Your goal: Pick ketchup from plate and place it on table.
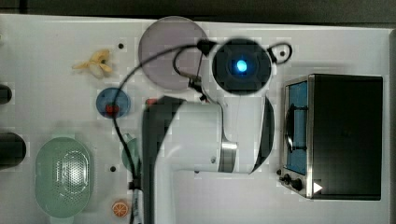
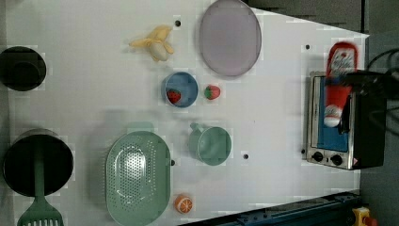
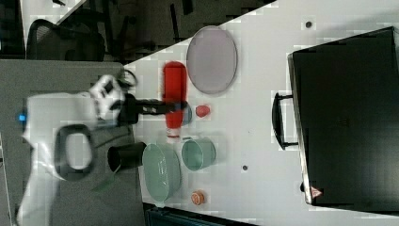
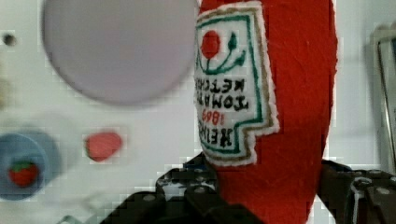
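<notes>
The tool is clamped on the ketchup, held above the bench, at three o'clock from the empty plate in the left view.

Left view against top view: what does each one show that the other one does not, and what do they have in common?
Left view, not the top view: the ketchup, off the plate and clamped in the gripper, overlapping the toaster oven in the picture.
Top view, not the left view: the arm with its large white body and blue light, covering the middle of the scene.
Both: the bare plate, the banana, the blue dish, the green colander and the toaster oven.
</notes>
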Controlling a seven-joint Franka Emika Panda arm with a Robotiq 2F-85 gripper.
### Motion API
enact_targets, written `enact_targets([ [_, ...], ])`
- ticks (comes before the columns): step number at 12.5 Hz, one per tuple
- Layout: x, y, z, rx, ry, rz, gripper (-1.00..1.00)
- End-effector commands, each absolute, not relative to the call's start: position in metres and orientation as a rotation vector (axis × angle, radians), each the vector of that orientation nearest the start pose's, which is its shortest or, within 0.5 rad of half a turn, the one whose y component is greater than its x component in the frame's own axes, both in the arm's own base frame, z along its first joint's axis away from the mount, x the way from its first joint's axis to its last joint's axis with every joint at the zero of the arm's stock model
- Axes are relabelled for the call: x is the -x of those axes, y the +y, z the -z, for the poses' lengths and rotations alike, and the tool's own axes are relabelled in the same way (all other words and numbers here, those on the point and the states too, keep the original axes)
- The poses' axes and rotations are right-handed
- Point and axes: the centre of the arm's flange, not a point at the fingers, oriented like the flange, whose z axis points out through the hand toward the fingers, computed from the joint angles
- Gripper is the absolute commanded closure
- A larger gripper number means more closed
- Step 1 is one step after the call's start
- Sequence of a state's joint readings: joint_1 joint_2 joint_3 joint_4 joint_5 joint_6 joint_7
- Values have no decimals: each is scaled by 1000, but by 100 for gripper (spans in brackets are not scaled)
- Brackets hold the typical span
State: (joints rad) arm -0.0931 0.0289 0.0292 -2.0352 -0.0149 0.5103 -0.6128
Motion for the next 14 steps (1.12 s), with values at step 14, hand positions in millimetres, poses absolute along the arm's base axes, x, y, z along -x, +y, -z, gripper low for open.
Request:
enact_targets([
  [14, -502, -34, -207, 3078, 421, 61, -76],
])
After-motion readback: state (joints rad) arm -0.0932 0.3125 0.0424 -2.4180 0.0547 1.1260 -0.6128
